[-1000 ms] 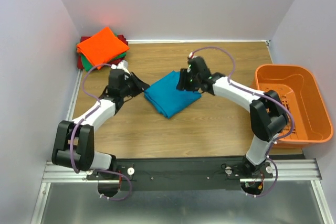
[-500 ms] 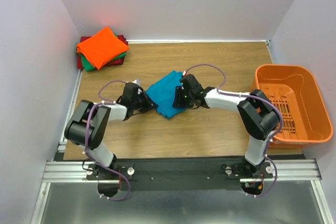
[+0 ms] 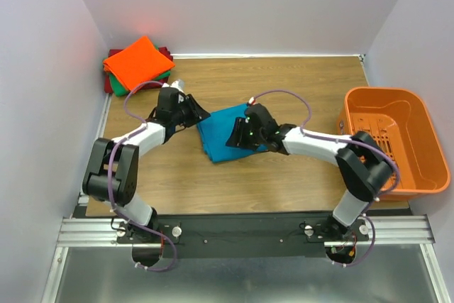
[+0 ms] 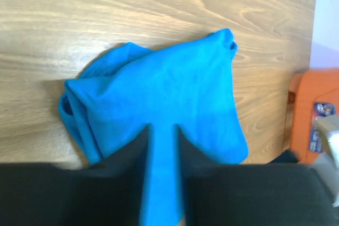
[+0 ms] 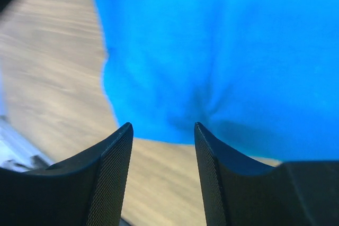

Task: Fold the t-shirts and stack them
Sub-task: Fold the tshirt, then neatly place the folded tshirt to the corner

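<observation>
From the top view, your teal-blue t-shirt (image 3: 220,143) lies bunched near the middle of the tabletop (image 3: 298,83), between the two arms. Your left gripper (image 3: 201,116) meets its left corner, and your right gripper (image 3: 233,141) sits over its right half. In the far left corner, well apart from them, a folded orange t-shirt (image 3: 138,62) tops a stack, with a green t-shirt (image 3: 120,90) and a dark red t-shirt (image 3: 167,53) peeking out beneath it. The orange basket (image 3: 349,115) stands at the right edge.

In the left wrist view, your left gripper (image 4: 163,183) is opening at the teal-blue t-shirt (image 4: 159,93). A narrow strip of cloth runs between the dark fingers (image 4: 106,194), and the rest is spread in loose folds on the wood.

In the right wrist view, your right gripper (image 5: 161,173) is released, its jaws standing apart. The teal-blue t-shirt (image 5: 222,46) fills the space ahead, its edge showing just between the fingertips (image 5: 114,152). You cannot tell whether they touch the cloth.
</observation>
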You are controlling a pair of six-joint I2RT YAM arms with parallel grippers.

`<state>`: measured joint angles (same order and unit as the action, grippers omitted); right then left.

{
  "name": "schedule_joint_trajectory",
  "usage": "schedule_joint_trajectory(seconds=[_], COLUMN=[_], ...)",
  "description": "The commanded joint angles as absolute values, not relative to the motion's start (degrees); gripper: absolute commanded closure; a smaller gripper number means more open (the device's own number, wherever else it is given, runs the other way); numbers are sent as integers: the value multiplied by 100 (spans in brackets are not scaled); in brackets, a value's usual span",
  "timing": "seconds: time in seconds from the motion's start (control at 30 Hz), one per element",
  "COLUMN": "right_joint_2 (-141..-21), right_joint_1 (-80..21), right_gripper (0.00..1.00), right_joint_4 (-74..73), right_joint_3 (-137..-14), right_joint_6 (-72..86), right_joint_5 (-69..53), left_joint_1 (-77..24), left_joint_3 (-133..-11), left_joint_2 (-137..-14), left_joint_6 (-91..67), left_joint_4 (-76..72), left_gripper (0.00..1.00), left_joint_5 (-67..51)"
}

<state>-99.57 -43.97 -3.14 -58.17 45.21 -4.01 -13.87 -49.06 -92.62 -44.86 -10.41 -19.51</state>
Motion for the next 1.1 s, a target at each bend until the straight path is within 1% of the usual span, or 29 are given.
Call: schedule_joint_trajectory(seconds=[0.0,0.07,0.1,0.17,0.27,0.37,0.4,0.43,0.63,0.8,0.97,1.07], right_joint_2=[-9107,-8835,-8781,-8806,-8982,-9210,-9272,-9386,-9817,-9958,-9949,-9923], right_joint_1=[-4280,-4123,-4061,-3816,-3569,-3542,-3542,-3542,-3533,-3463,-3349,-3261], right_gripper=[42,41,41,39,40,40,40,40,41,41,41,42], right_joint_4=[-403,-657,-711,-852,-923,-1002,-1002,-1002,-1002,-1002,-984,-967], right_joint_3=[-5774,-5888,-5923,-5994,-6090,-6126,-6109,-6100,-6003,-5757,-5546,-5458], right_joint_6=[4457,4290,4211,3966,3719,3507,3463,3445,3340,3366,3349,3340], right_joint_5=[-449,-274,-194,-184,-562,-536,-519,-519,-466,-317,-290,-290], left_joint_1=[-1397,-1397,-1397,-1397,-1397,-1397,-1397,-1397,-1397,-1406,-1424,-1529], left_joint_3=[-4861,-4546,-4431,-4105,-3710,-3481,-3437,-3358,-3261,-3208,-3243,-3296], left_joint_2=[-8562,-8211,-8113,-7885,-7743,-7813,-7840,-7857,-8235,-8850,-9368,-9527], left_joint_6=[-4043,-4043,-4052,-4052,-4078,-4096,-4113,-4122,-4122,-4175,-4236,-4306], left_joint_4=[-492,-483,-483,-544,-676,-887,-949,-1010,-1335,-1713,-1881,-1828], left_gripper=[50,41,39,35,34,30,24,23,22,23,22,24], left_joint_5=[-1951,-1873,-1846,-1837,-1872,-1986,-2004,-2004,-2118,-2285,-2180,-1882])
